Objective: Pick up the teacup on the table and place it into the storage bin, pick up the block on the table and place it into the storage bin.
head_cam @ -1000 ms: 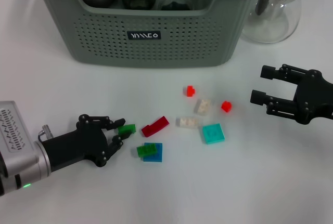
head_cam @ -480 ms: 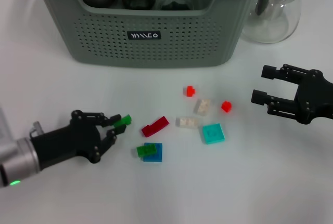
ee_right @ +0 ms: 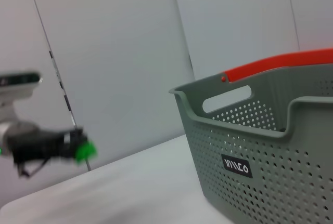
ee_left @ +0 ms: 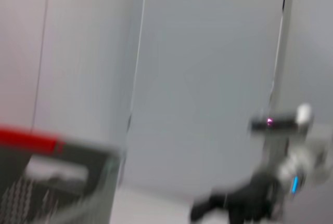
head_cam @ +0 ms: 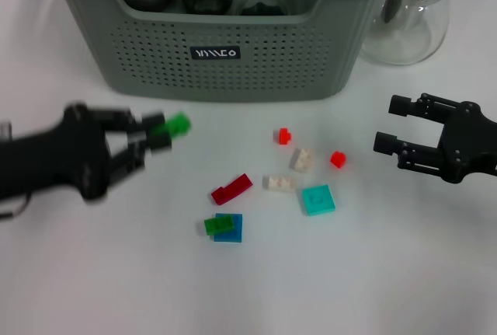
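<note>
The left gripper (head_cam: 159, 134), at the left middle of the head view, is clamped on a small green block (head_cam: 178, 123) and holds it up off the table (head_cam: 93, 273), a little below and left of the front wall of the storage bin (head_cam: 233, 63), which fills the upper middle of the frame. The right wrist view shows the same thing from the side: the green block (ee_right: 84, 151) sits at the gripper's tip, clear of the white surface and well short of the bin (ee_right: 260, 146). Judging by this, one block is picked up but not yet dropped in, so the carry over the rim and the release are left. Inside the bin, dark rounded things and something red show at the top edge of the frame; whether a teacup is among them I cannot tell, and no teacup stands on the table. More blocks lie in the middle of the frame: a dark red block (head_cam: 231, 189), a blue block (head_cam: 231, 230) with a green one on it, a teal block (head_cam: 318, 199), two whitish ones and two small red ones, so much may remain. The right gripper (head_cam: 392, 127) waits at the right middle with its fingers apart, holding nothing. A glass carafe (head_cam: 408, 16) stands at the upper right, beside the bin.
</note>
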`<control>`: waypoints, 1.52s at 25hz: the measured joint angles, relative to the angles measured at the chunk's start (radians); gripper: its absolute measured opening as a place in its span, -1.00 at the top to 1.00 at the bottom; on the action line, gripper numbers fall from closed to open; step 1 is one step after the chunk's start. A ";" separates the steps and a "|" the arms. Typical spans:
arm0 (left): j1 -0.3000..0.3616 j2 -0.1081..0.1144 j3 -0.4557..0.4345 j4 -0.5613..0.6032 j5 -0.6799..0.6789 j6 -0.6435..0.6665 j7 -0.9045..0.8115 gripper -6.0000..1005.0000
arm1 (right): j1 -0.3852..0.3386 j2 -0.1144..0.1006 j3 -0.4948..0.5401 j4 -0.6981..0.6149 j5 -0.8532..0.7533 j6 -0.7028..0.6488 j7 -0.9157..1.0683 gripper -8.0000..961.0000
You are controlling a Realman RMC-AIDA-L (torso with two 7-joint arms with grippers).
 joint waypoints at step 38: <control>-0.663 0.079 0.700 0.010 0.498 -1.246 -1.256 0.57 | 0.004 0.008 0.000 0.000 0.000 0.001 -0.009 -0.59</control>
